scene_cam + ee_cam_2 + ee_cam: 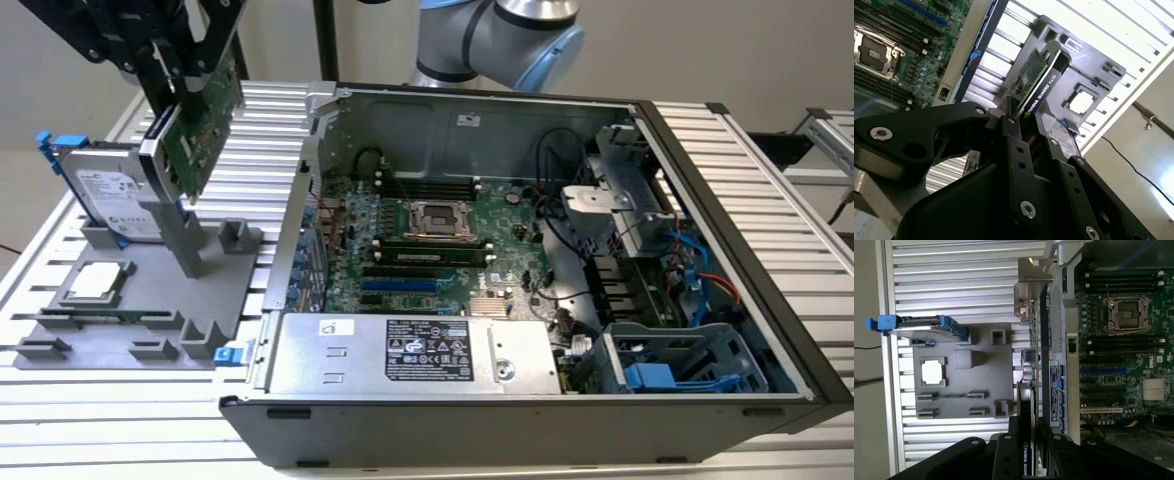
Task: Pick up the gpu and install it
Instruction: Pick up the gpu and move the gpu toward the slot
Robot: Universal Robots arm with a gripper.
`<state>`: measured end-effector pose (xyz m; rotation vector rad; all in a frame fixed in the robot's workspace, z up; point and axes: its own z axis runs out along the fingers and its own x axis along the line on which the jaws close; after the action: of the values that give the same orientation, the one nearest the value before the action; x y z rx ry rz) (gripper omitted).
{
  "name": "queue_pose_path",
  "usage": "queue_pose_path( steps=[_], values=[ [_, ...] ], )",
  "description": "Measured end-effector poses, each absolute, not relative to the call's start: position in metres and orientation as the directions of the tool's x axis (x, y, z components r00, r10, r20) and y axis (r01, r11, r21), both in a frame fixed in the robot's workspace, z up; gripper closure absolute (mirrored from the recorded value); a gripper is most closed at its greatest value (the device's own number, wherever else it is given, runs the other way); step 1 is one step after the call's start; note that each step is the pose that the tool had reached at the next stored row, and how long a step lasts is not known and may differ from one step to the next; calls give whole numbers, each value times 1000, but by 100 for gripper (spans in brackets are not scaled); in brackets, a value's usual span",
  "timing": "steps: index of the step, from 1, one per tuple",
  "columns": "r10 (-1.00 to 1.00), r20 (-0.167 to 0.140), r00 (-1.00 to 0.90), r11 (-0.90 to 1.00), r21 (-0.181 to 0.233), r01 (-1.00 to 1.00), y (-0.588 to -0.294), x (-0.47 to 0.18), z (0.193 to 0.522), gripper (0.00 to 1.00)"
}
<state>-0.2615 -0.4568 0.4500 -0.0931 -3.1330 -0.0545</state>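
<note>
Gripper (1025, 122) jaws clamped on gpu (200, 125). Card held tilted over gray fixture tray (154, 285), beside open computer case (427, 125). Hard drive (114, 195) upright in tray.

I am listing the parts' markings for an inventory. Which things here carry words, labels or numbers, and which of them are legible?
gpu, held in the gripper: white brand and model lettering along its black edge, legible in the second wrist view.
hard drive: white label, print too small to read.
power supply: black-and-white label, too small to read.
small white sticker on the case's inner wall: too small to read.
</note>
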Motion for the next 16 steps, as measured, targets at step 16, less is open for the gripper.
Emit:
queue_pose_path(
  steps=[16],
  values=[
    [59,8,-998,998,34,59,-454,-255,450,100]
  ],
)
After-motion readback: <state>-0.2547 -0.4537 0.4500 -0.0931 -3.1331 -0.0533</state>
